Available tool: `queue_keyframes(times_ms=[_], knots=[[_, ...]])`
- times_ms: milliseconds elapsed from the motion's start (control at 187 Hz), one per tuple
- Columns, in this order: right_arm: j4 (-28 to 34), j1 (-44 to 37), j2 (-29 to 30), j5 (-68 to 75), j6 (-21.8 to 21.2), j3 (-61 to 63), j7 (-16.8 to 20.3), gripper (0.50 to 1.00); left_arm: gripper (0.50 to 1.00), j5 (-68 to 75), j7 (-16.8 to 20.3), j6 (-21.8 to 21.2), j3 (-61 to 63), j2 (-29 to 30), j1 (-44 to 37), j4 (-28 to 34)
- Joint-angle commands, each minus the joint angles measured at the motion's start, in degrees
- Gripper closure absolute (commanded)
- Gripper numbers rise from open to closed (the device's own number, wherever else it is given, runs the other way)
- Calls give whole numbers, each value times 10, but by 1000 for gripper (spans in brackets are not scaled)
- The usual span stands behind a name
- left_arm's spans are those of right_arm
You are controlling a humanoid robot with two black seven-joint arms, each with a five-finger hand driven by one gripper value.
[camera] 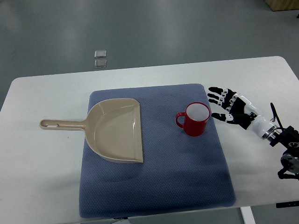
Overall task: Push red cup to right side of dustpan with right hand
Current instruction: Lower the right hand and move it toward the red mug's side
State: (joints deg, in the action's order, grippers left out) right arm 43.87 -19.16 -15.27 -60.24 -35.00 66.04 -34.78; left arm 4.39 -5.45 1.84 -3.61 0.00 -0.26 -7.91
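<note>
The red cup (196,119) stands upright on the blue mat (154,186), its white-lined mouth facing up and its handle pointing toward the picture's left, at the dustpan (114,130). It sits on the right half of the mat, well apart from the dustpan's open edge, with bare mat between them.

The beige dustpan lies flat on the left half of the mat. Its long axis runs left to right: the handle sticks out leftward past the mat's edge onto the white table (42,158), with a slot near its tip, and the wide straight mouth of the pan faces right, toward the cup.

The right hand (232,108) comes in from the picture's right edge, its black and white fingers (217,95) spread and extended toward the left, the thumb stretched out below them. It holds nothing. It sits just beside the cup's right side, over the mat's right edge; whether the thumb tip touches the cup wall cannot be told, though a narrow gap seems to show.

Two small clear square objects (100,58) lie on the grey floor beyond the table's far edge.
</note>
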Motion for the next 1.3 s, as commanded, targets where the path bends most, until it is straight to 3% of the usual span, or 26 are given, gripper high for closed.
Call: queue_keyframes(times_ms=[0,512,1296], knots=[[0,0,0,-1,0,-10,0,576,500,0,0,0,0,0,0,0],[1,-4,2,-3,49,-37,-2,579,500,0,0,0,0,0,0,0],[2,-6,1,-2,46,-60,-2,579,500,0,0,0,0,0,0,0]])
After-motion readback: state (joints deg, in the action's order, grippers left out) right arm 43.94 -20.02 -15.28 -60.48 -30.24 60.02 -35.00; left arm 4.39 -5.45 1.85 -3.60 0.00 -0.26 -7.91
